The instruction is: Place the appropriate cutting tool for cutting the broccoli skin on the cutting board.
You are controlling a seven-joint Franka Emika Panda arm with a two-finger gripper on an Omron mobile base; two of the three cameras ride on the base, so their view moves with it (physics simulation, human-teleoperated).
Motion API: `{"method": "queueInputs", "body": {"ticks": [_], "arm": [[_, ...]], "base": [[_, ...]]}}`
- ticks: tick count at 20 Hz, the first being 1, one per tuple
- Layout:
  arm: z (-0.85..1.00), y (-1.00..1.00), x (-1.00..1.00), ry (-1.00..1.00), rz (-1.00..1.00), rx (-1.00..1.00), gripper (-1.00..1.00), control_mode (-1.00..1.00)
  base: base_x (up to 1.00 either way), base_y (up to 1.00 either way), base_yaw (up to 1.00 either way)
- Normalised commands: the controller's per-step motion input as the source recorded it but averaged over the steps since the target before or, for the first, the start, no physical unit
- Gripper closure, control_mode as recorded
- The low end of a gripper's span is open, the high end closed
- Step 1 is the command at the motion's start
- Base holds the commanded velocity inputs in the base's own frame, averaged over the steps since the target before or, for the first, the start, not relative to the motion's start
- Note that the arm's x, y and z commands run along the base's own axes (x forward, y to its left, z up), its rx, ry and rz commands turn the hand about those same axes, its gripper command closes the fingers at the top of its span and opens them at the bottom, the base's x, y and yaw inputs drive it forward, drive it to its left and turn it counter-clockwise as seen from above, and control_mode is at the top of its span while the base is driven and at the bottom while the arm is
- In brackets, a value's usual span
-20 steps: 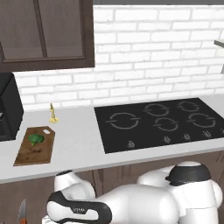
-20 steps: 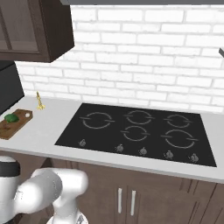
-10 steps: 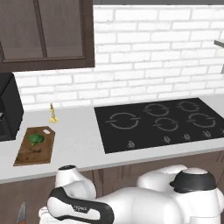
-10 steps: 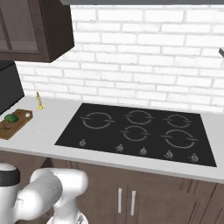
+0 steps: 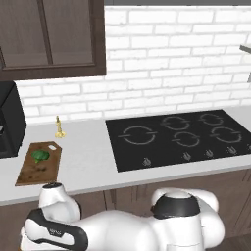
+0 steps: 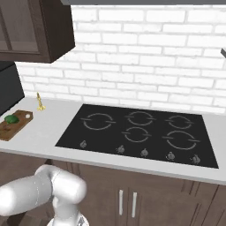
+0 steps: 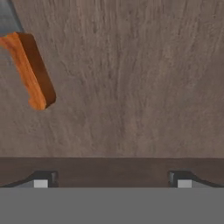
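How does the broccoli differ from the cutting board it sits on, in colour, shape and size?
The broccoli is bright green; the cutting board is dark, mottled brown. The broccoli is a rounded, lumpy floret; the cutting board is a flat rectangle with clipped corners. The broccoli is much smaller, covering only the board's far end. The board rests on the grey counter.

A white brick wall (image 5: 166,63) runs behind a pale grey surface (image 5: 83,152), into which a black cooktop (image 5: 184,137) with five rings and a row of front knobs is set. Dark wood upper cabinets (image 5: 49,37) hang at the left above a black appliance (image 5: 10,120), with a small brass figure (image 5: 59,128) standing near the wall. Dark brown lower cabinets with two pale bar handles (image 6: 126,204) sit beneath the surface; lighting is even.
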Motion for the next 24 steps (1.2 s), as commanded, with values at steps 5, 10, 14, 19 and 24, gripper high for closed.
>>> {"method": "queueInputs", "body": {"ticks": [5, 10, 14, 19, 24], "arm": [[-0.21, 0.69, 0.35, -0.01, 0.00, -0.12, -1.00, -1.00], [-0.44, 0.54, 0.09, -0.01, 0.00, -0.09, -1.00, -1.00], [-0.54, 0.50, 0.00, -0.02, 0.00, -0.05, -1.00, -1.00], [-0.52, 0.15, 0.00, -0.06, 0.00, -0.01, -1.00, -1.00], [-0.28, -0.13, -0.10, -0.08, 0.00, 0.02, -1.00, -1.00]], "base": [[0.00, 0.00, 0.00], [0.00, 0.00, 0.00], [0.00, 0.00, 0.00], [0.00, 0.00, 0.00], [0.00, 0.00, 0.00]]}}
